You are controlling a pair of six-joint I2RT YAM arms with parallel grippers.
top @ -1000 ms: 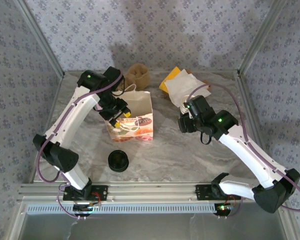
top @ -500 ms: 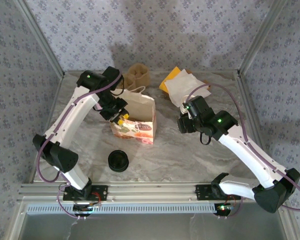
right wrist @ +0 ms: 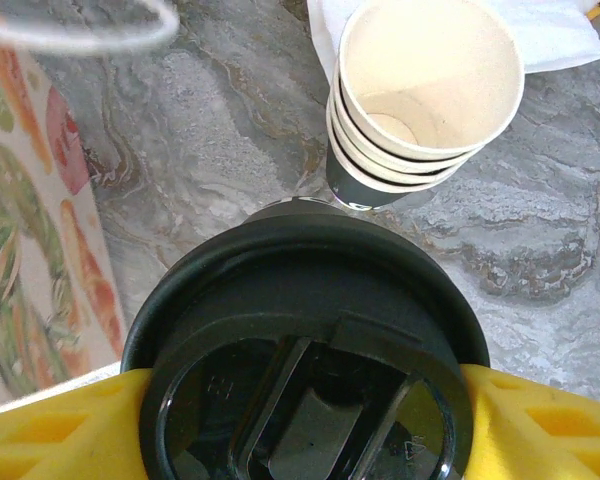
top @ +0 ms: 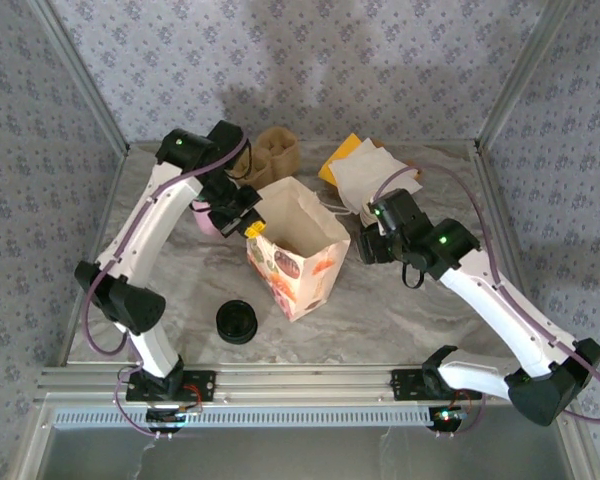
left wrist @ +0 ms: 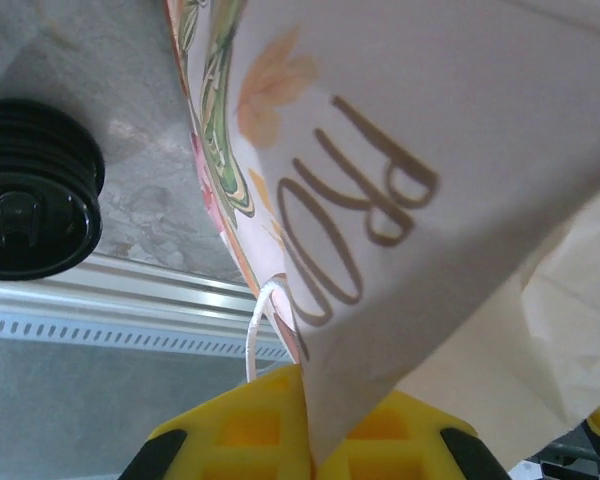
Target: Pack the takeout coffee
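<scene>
The takeout coffee [right wrist: 310, 370] sits between the yellow fingers [right wrist: 555, 425] of my right gripper [right wrist: 306, 410], which is shut on it; its round black lid faces the wrist camera and hides the cup body. From above, my right gripper [top: 366, 246] hovers just right of the printed paper bag [top: 295, 255]. The bag stands open and tilted at mid-table. My left gripper [top: 252, 228] is shut on the bag's near-left rim. In the left wrist view the bag's wall [left wrist: 430, 150] is pinched between the yellow jaws of my left gripper [left wrist: 312, 425].
A low pile of black lids [top: 238, 322] lies in front of the bag, also in the left wrist view [left wrist: 30, 205]. A stack of lidless cream cups [right wrist: 425, 95] stands in front of white napkins [top: 365, 172]. A brown cup carrier [top: 277, 150] sits at the back.
My left gripper has shut on the bag's rim and dragged it right and forward, tilting it with its mouth open. The right arm has kept still with the cup.
</scene>
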